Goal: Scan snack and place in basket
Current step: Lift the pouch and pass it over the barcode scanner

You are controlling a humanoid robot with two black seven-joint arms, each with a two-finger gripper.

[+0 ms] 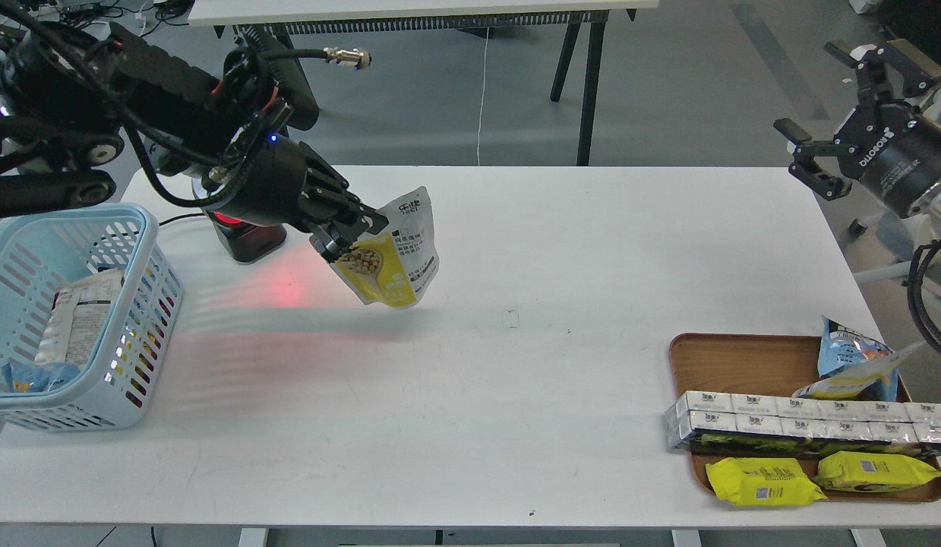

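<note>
Snack: the pouch [398,254], white at its top and yellow lower down with a round picture of beige pieces, hangs tilted above the table, left of the table's middle and toward its far side; its lower edge is clear of the surface.
Left gripper: the left gripper [347,237] pinches the snack at its left edge, fingers pressed onto the pack beside the round picture.
Left arm: it comes in from the upper left, black and wrapped in cables, with a small blue light on the wrist.
Scanner: a dark scanner [246,234] stands on the far left of the table, just behind the left wrist, with a red glow at its face and a red patch of light on the tabletop near the snack.
Basket: the light blue basket [140,304] sits at the left edge of the table, well apart from the snack; a pale packet [79,319] leans inside it.
Right gripper: the right gripper [819,121] is raised at the far right, off the table edge, its fingers spread and holding nothing.
Tray: a brown wooden tray [728,365] lies at the near right, carrying a row of white boxes [804,422], two bright yellow flat packs [762,480], a blue bag and a yellow and white pouch.
Table: white [516,425], bearing all of these.
</note>
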